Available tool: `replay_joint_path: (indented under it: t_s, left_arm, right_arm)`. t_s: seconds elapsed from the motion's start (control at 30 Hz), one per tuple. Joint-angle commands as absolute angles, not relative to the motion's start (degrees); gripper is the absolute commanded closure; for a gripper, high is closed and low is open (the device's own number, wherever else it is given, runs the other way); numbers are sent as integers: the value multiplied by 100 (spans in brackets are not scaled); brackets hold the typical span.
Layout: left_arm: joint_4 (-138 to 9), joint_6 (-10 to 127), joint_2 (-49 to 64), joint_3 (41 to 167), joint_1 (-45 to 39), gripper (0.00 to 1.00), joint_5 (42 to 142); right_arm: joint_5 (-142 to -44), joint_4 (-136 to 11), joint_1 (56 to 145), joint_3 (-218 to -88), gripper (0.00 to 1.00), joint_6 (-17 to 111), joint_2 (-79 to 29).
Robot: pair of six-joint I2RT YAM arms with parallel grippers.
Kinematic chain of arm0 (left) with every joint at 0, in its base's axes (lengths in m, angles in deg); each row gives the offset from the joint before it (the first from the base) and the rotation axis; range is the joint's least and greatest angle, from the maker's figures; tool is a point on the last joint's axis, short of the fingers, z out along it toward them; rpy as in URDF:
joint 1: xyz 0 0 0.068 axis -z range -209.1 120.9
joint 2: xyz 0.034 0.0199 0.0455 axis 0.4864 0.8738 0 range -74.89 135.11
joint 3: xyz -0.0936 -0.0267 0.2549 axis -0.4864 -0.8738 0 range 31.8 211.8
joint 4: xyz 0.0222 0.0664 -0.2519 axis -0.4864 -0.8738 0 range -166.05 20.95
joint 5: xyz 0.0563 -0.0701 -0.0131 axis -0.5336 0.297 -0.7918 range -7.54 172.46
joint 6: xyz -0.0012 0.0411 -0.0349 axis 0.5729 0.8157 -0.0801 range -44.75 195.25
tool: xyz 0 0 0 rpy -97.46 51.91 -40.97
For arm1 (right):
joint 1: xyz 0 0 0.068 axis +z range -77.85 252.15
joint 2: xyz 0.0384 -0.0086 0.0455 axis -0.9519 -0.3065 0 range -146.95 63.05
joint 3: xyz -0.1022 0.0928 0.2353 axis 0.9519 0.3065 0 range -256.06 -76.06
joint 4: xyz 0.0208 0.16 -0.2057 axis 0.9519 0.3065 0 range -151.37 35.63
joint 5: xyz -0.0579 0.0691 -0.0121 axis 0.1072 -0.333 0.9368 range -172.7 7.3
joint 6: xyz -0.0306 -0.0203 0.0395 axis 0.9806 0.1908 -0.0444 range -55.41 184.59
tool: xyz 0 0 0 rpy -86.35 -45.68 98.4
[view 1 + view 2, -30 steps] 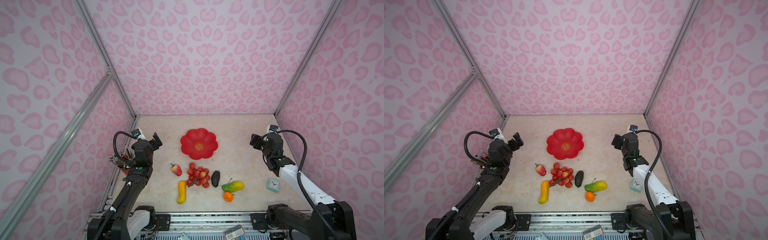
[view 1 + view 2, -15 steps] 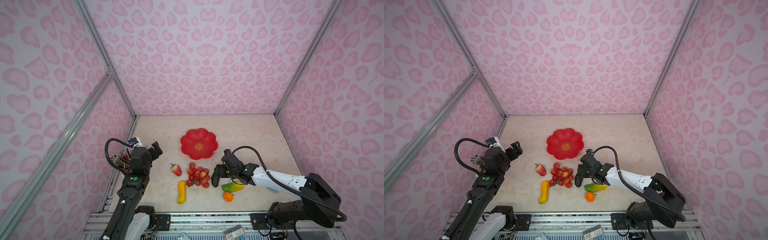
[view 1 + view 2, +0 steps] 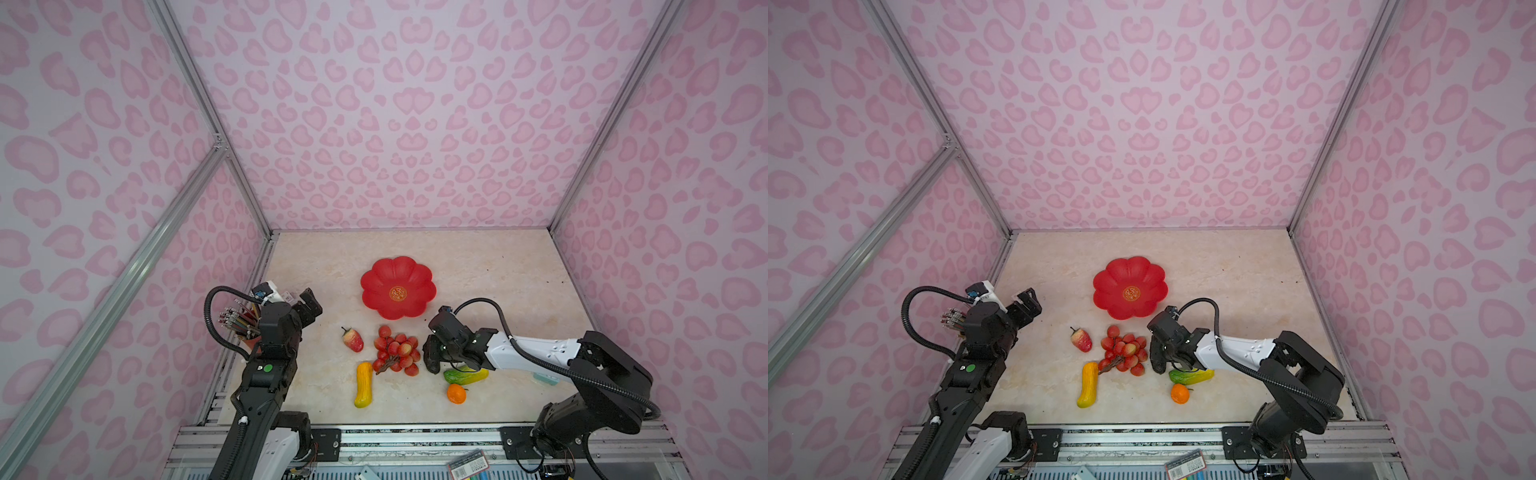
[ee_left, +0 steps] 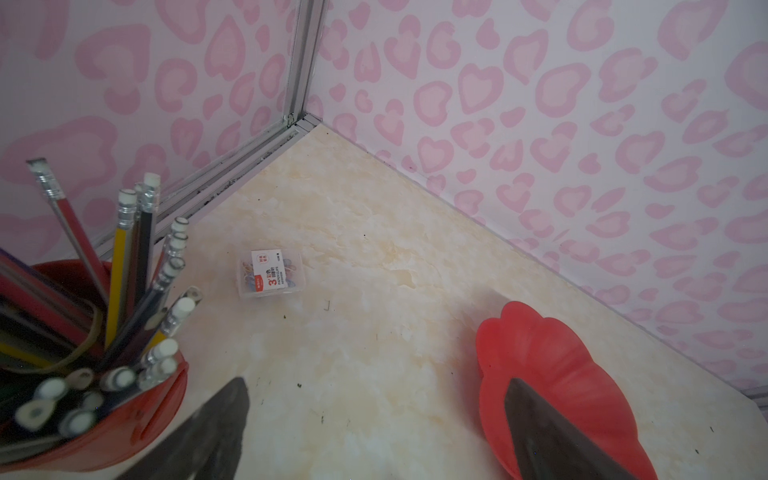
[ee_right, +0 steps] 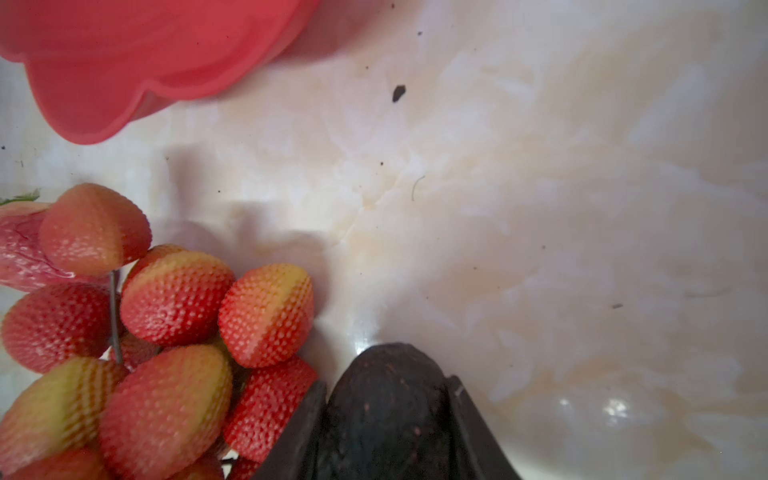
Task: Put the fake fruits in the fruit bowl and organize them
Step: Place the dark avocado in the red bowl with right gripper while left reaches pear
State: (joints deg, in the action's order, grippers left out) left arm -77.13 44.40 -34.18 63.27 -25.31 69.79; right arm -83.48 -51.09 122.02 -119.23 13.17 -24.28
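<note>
Showed, nearest the front edge of a pale marbled bench [image 3: 478,274], a long yellow-orange fruit [image 3: 363,384] lying lengthwise and, well to its right, a small orange [image 3: 456,393]. Placed a green-yellow papaya [image 3: 465,376] just behind the orange, partly under the right arm [image 3: 536,351]. Caught the right claw [image 3: 431,358] low over the bench, just left of the papaya, closed around a dark avocado [image 5: 386,415], with a finger pressed to each side of it in the right wrist view. Showed the avocado still resting on the bench, not yet lifted. Set a red lychee bunch [image 3: 397,349] just beside that claw, on its left, with a red-pink strawberry [image 3: 353,340] a little further left, apart from the bunch. Had every fruit outside the fruit bowl [image 3: 376,286]. Found the left claw [image 3: 312,305] further back at the left side, raised above the bench, spread wide and gripping nothing. Put a red bucket of pencils [image 4: 137,415] close beside the left arm [image 3: 270,374]. Showed the bowl, glossy red and petal-rimmed with a gold emblem, behind the lychees near mid-bench. Ended, in the left wrist view, with a small clear box of paper clips [image 4: 271,277] beyond the left claw, then pink heart-patterned walls [image 3: 415,124].
</note>
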Motion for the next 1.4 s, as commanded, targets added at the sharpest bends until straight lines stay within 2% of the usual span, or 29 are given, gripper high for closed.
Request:
replay_joint_path:
  t_s: [0.0,0.1,0.17,0.23,0.47,0.67,0.87,0.97,1.13,1.23,1.37]
  left_arm:
    - [-7858,4356,-3422,6309,-2535,3,6951]
    - [-7975,4415,-3420,6299,-2533,3,7165]
    - [-8058,4408,-3407,6278,-2536,2,7348]
    - [-8111,4398,-3374,6228,-2533,0,7651]
    - [-8441,4176,-3169,6116,-2502,5,8646]
    - [-8570,3946,-3469,5820,-2143,8,8530]
    - [-8593,3693,-3401,5693,-1788,8,8376]
    - [-8543,3599,-3154,5696,-1553,8,8191]
    - [-8244,3468,-2663,5694,-1120,8,7924]
    - [-8051,3438,-2271,5749,-971,9,7894]
    - [-7795,3464,-1671,5890,-812,13,7878]
  right_arm:
    - [-7753,-4682,12170,-12073,61,1453,-2109]
    - [-6948,-4273,12085,-12400,61,1723,-1652]
    - [-6475,-4414,11974,-12627,61,2337,-1518]
    - [-6501,-4459,11711,-13061,61,2793,-1672]
    - [-7419,-4429,11191,-15208,61,3722,-3544]
    - [-7928,-4230,11032,-16648,61,3970,-5225]
    - [-8106,-3985,10995,-17471,61,4144,-6355]
    - [-8177,-3923,10985,-17662,55,4083,-6663]
    - [-8253,-3974,10970,-17695,38,3976,-6705]
    - [-8280,-4058,10922,-17613,32,3913,-6397]
    - [-8182,-4574,10887,-16966,16,3840,-5330]
